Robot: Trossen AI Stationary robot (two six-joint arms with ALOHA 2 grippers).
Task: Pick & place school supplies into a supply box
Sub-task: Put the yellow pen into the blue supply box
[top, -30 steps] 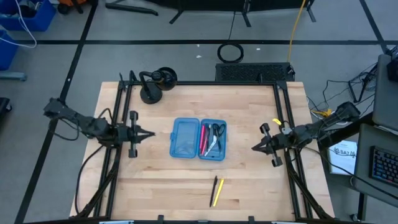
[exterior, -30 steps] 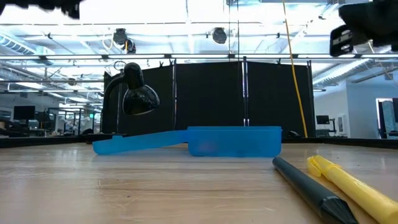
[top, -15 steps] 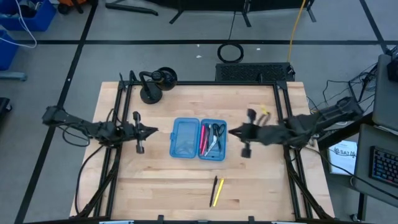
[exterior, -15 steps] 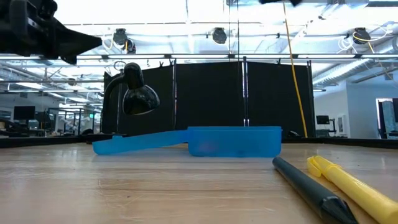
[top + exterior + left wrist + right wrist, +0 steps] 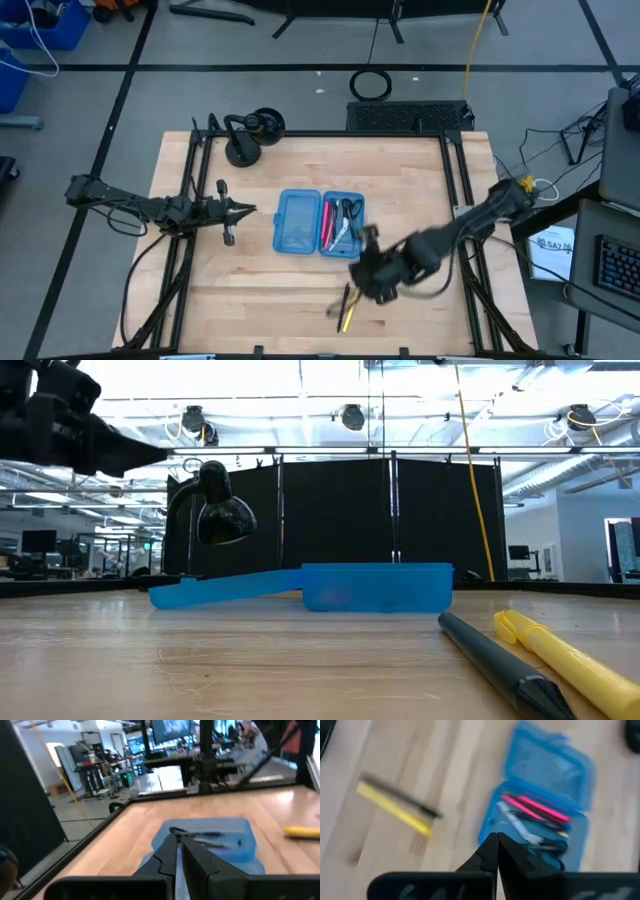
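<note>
On the pale wooden table [image 5: 260, 280], much of the right arm is smeared by motion in the high view, so the right gripper [image 5: 352, 272] shows only as a dark blur near the front of the table, just beyond the two loose pens. Its wrist view settles the matter: the two dark fingers [image 5: 490, 851] meet at a point with no gap, holding nothing, and look down on the box and the pens.

The supply box [image 5: 319, 223] lies open at the table's centre, a flat translucent blue plastic case of two hinged halves with rounded corners. Its left half is bare; its right half holds pink pens [image 5: 328, 222] and small black-handled scissors [image 5: 348, 214], whose finer details are hard to make out from above. In the low view the box's contents are hidden behind its blue wall.

A black pen [image 5: 345, 302] and a yellow pen [image 5: 350, 310] lie side by side, touching or nearly so, near the front edge, well apart from the box. The low view cuts off their near ends.

The left arm reaches in level from the left, and the left gripper [image 5: 243, 210] hovers above the table just left of the box, pointing at it. Its fingers [image 5: 167, 852] stand a narrow slit apart, with nothing between them.

A black desk lamp [image 5: 243, 137] with a round base stands at the far left corner.
</note>
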